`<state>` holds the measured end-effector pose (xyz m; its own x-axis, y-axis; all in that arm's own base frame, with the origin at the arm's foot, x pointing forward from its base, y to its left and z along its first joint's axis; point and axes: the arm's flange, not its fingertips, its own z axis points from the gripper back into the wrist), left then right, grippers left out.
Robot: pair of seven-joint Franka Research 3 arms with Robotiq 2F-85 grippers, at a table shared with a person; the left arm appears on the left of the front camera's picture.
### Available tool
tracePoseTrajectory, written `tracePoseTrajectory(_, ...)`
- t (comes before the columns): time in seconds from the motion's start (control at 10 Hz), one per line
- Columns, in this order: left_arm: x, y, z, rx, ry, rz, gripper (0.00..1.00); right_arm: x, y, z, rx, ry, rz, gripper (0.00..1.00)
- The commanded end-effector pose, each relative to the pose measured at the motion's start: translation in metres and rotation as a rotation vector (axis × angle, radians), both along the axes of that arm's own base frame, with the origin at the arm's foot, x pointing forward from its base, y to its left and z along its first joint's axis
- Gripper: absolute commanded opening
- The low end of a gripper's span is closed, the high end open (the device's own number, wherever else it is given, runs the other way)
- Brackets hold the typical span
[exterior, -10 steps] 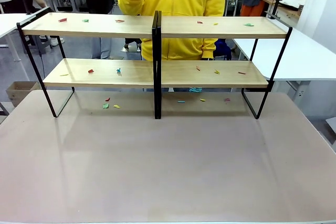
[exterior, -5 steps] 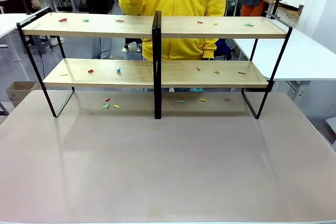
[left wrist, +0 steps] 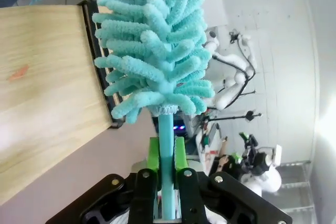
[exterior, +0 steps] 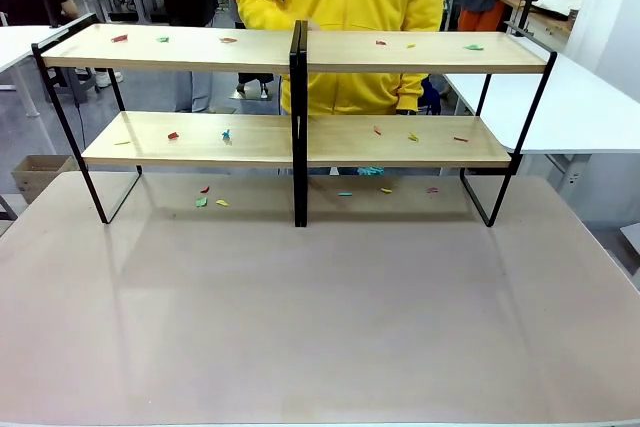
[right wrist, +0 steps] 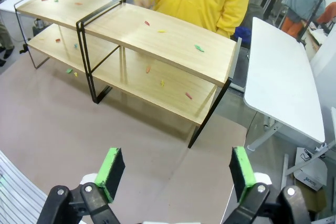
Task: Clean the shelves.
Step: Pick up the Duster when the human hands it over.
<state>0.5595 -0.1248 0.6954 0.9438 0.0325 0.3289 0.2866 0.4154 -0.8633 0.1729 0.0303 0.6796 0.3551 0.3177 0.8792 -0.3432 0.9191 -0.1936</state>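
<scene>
High over the left half of the shelves (exterior: 250, 142), which stood across the far side of the tabletop (exterior: 320, 327), our left gripper (left wrist: 167, 155) was clamped on the thin handle of a teal chenille duster (left wrist: 155, 45), its fluffy head pointing outward, ready to sweep. Coloured paper scraps (exterior: 173, 135) littered both tiers. Our right gripper (right wrist: 176, 174) hung back with its jaws apart and empty, probably to leave room

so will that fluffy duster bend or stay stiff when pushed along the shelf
The duster head looks plush, so it would likely squash on contact. Its thin handle, clamped in the left gripper, may flex slightly. Probably light.
</scene>
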Motion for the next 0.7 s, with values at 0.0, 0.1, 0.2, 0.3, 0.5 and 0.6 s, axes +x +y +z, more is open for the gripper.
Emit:
tracePoseTrajectory(0.0, -0.044, 0.084, 0.021, 0.128, -0.121, -0.025, 0.0, 0.0, -0.001, 0.0, 0.005, 0.0, 0.003, 1.0)
tracePoseTrajectory(0.1, -0.074, 0.137, 0.032, 0.179, -0.148, -0.022, 0.0, 0.0, -0.001, 0.0, 0.005, 0.0, 0.003, 1.0)
tracePoseTrajectory(0.2, -0.112, 0.188, 0.039, 0.189, -0.204, -0.123, 0.0, 0.0, -0.001, 0.0, 0.005, 0.0, 0.003, 1.0)
tracePoseTrajectory(0.3, -0.152, 0.238, 0.041, 0.262, -0.3, -0.092, 0.0, 0.0, -0.001, 0.0, 0.005, 0.0, 0.003, 1.0)
tracePoseTrajectory(0.5, -0.237, 0.324, 0.038, 0.247, -0.451, -0.148, 0.0, 0.0, -0.001, 0.0, 0.005, 0.0, 0.003, 1.0)
tracePoseTrajectory(0.6, -0.273, 0.354, 0.024, 0.255, -0.388, -0.075, 0.0, 0.0, -0.001, 0.0, 0.005, 0.0, 0.003, 1.0)
